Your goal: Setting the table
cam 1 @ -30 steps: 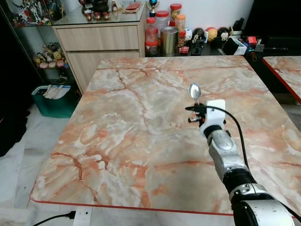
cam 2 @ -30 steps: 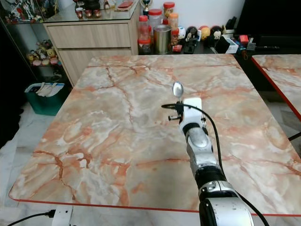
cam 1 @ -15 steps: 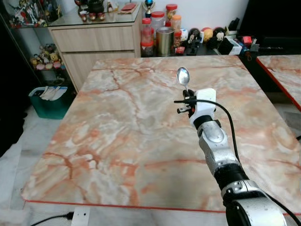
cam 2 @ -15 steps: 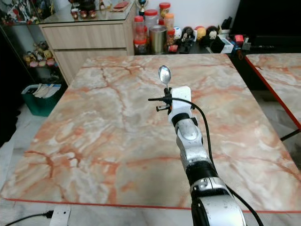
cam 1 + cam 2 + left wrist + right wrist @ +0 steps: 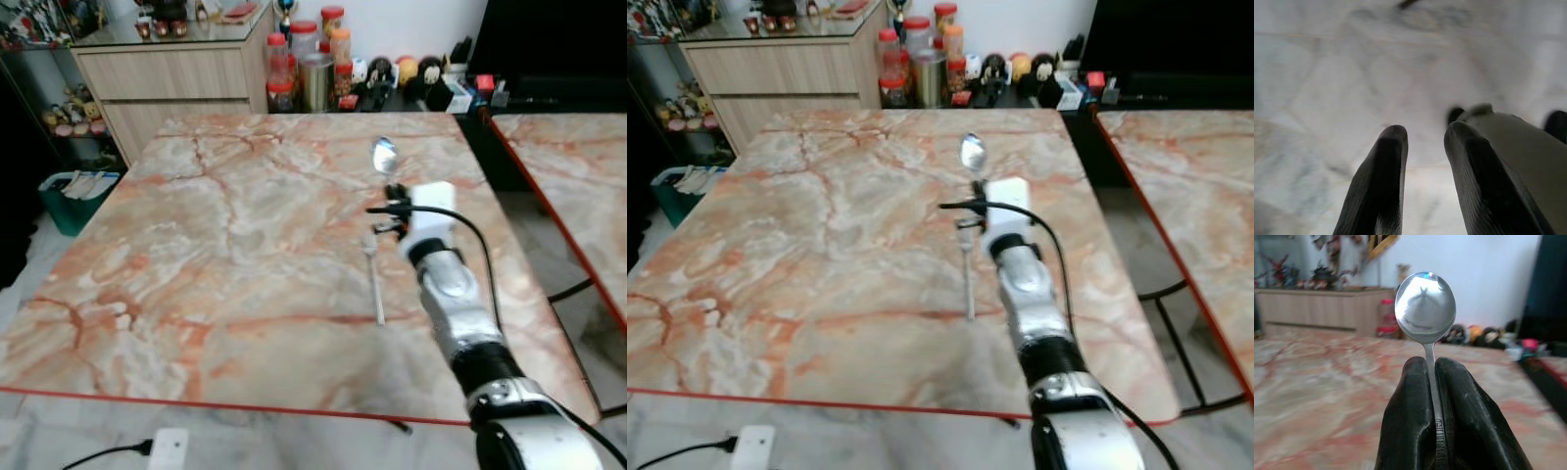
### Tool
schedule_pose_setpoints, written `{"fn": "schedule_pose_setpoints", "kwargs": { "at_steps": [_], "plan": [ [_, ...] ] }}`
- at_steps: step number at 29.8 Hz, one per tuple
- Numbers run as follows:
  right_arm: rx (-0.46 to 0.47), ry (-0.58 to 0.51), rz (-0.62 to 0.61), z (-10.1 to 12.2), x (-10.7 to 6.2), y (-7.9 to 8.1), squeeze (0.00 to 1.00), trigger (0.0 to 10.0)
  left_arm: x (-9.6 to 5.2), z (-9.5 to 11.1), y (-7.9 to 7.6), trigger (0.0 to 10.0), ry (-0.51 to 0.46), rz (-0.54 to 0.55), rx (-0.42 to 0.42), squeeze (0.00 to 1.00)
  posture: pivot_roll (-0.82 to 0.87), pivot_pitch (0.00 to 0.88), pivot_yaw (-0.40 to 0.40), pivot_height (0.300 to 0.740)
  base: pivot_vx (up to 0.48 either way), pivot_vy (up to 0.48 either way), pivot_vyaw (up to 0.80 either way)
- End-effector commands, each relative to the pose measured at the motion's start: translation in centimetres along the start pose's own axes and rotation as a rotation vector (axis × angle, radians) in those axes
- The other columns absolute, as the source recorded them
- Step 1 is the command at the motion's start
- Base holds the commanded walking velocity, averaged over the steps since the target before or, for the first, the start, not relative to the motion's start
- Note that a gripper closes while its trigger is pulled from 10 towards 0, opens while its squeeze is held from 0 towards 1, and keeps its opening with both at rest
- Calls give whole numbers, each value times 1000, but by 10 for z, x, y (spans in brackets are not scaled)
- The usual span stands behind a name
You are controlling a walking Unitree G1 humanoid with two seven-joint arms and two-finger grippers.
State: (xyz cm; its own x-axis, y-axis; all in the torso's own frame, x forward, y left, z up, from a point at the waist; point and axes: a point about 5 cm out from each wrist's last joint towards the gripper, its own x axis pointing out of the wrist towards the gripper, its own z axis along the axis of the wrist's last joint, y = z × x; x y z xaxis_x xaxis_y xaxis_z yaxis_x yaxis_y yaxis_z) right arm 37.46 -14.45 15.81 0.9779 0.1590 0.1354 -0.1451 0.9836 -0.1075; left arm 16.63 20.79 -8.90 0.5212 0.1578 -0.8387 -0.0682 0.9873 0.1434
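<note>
The right tool (image 5: 1434,382) is pinching a spoon (image 5: 1425,301) upright above the table (image 5: 196,245); a fork (image 5: 374,279) is lying just below it.

1. Both eye views look forward and down from the head, sharing the pink-veined marble table (image 5: 196,245).
2. The right wrist view looks closely along its fingers at a shiny metal spoon (image 5: 1426,308).
3. The left wrist view faces pale floor, close.

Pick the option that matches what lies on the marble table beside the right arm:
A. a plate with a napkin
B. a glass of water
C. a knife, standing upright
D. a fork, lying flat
D: a fork lies flat on the table just to the left of the right end effector, which is shut on a spoon held bowl-up.
</note>
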Motion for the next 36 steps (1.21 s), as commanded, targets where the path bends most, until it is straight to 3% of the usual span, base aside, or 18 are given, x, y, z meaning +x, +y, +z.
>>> {"fn": "schedule_pose_setpoints", "kwargs": {
  "at_steps": [1,36],
  "plan": [
    [5,-32,33,10,5,11,0,10000,0,-1,7,10000,5,19,18,0,-36,0,28,740,0,-480,0],
    [-14,-33,40,14,4,10,0,10000,0,2,3,10000,-1,10,19,0,-47,0,32,740,0,-480,0]
  ]
}}
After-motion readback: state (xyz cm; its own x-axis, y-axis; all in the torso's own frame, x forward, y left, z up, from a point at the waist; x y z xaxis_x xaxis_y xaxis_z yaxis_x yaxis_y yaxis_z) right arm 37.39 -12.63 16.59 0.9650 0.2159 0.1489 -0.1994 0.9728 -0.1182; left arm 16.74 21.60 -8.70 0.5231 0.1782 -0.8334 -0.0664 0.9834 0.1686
